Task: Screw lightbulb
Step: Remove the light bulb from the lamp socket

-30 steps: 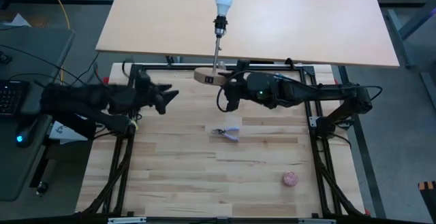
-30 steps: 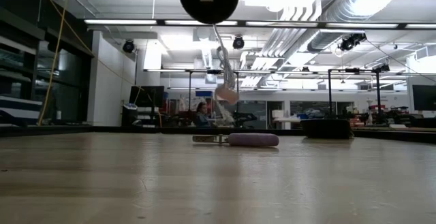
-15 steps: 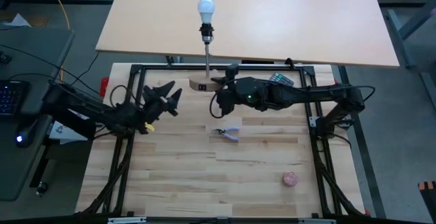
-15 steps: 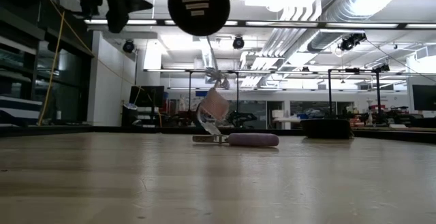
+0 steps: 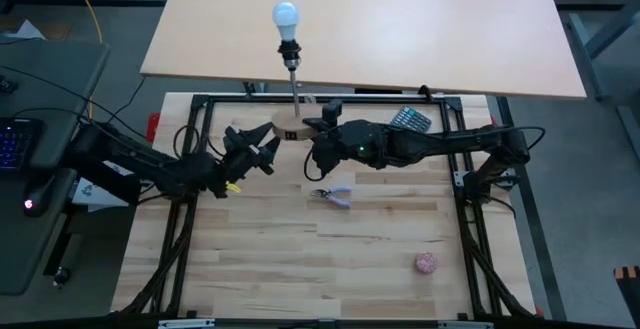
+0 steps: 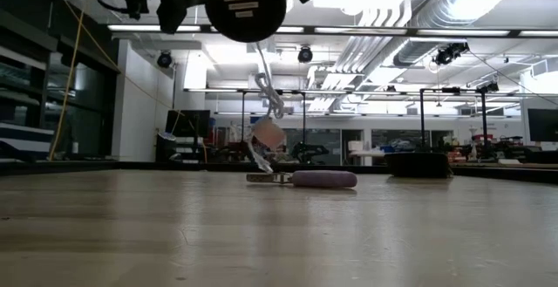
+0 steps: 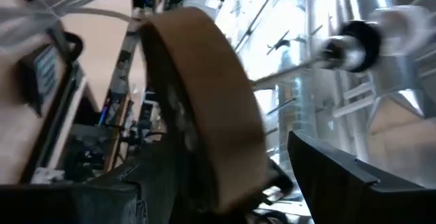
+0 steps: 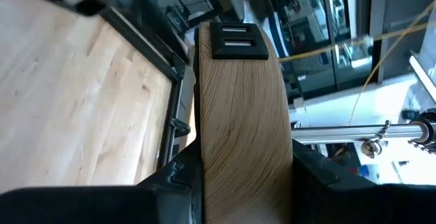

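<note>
Both arms have shifted since the earlier frames: the left tool [image 5: 262,149] has swung in from the left edge of the counter [image 5: 380,269] toward the middle, and the lamp the right arm carries has drifted left with its bulb. Nearest lie a pinkish ball [image 5: 427,263] and small pliers [image 5: 335,195], untouched. Farther back, the right tool [image 5: 312,131] is clamped on the round wooden base [image 5: 290,128] of the lamp, holding it in the air with its stem [image 5: 295,91] pointing away. The left tool stands open and empty just left of that base. Farthest, the lightbulb [image 5: 286,17] sits in the black socket [image 5: 291,57] at the stem's end. So the lamp's long axis runs near to far, and the bulb lies well beyond the open left tool, which is the free one to reach it.
</note>
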`<action>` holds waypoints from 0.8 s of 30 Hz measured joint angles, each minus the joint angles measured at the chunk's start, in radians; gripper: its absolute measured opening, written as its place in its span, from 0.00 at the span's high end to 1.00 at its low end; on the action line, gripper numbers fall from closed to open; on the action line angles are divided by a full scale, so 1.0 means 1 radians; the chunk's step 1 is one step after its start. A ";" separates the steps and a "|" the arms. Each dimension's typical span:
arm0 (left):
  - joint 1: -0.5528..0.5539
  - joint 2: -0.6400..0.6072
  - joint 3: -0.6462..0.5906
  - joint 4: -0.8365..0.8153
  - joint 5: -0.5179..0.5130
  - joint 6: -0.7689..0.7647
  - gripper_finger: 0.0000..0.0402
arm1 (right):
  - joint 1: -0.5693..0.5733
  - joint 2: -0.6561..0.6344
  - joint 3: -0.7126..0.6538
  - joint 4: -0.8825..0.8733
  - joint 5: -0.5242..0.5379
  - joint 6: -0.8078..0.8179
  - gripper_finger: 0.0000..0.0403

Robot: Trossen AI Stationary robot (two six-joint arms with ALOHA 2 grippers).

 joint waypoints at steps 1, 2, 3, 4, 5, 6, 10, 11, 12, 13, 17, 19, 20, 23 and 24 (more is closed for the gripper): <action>0.002 0.005 0.000 -0.012 0.004 -0.020 0.38 | 0.004 0.000 0.000 -0.001 -0.003 -0.013 0.70; 0.004 0.014 -0.001 -0.018 0.004 -0.043 0.38 | 0.010 0.000 0.000 -0.001 -0.006 -0.023 0.70; 0.007 0.022 -0.001 -0.017 0.004 -0.065 0.38 | 0.016 0.003 0.000 -0.001 -0.007 -0.033 0.70; 0.008 0.028 -0.001 -0.017 0.003 -0.079 0.38 | 0.023 0.004 0.000 -0.003 -0.006 -0.036 0.70; 0.012 0.033 0.000 -0.017 0.003 -0.086 0.38 | 0.029 0.005 0.000 -0.009 -0.007 -0.038 0.70; 0.016 0.039 0.002 -0.016 0.001 -0.089 0.38 | 0.034 0.006 0.000 -0.014 -0.009 -0.039 0.70; 0.028 0.055 0.019 -0.018 0.010 -0.096 0.38 | 0.042 0.006 0.001 -0.042 0.009 -0.034 0.70; 0.031 0.057 0.023 -0.020 0.020 -0.090 0.38 | 0.042 0.006 0.002 -0.049 0.019 -0.031 0.70; 0.033 0.058 0.027 -0.025 0.036 -0.074 0.38 | 0.042 0.006 0.002 -0.053 0.025 -0.024 0.70; 0.033 0.058 0.032 -0.025 0.052 -0.056 0.38 | 0.041 0.006 0.002 -0.053 0.027 -0.018 0.70; 0.033 0.056 0.046 -0.031 0.110 -0.024 0.38 | 0.036 0.004 0.002 -0.051 0.027 -0.019 0.70; 0.033 0.056 0.046 -0.047 0.128 -0.017 0.40 | 0.036 0.004 0.002 -0.052 0.026 -0.034 0.70; 0.033 0.056 0.047 -0.060 0.137 -0.018 0.42 | 0.036 0.004 0.002 -0.053 0.025 -0.035 0.70; 0.032 0.056 0.048 -0.088 0.146 -0.025 0.52 | 0.035 0.005 0.002 -0.057 0.024 -0.035 0.70; 0.032 0.056 0.048 -0.088 0.146 -0.024 0.56 | 0.035 0.005 0.002 -0.058 0.024 -0.038 0.70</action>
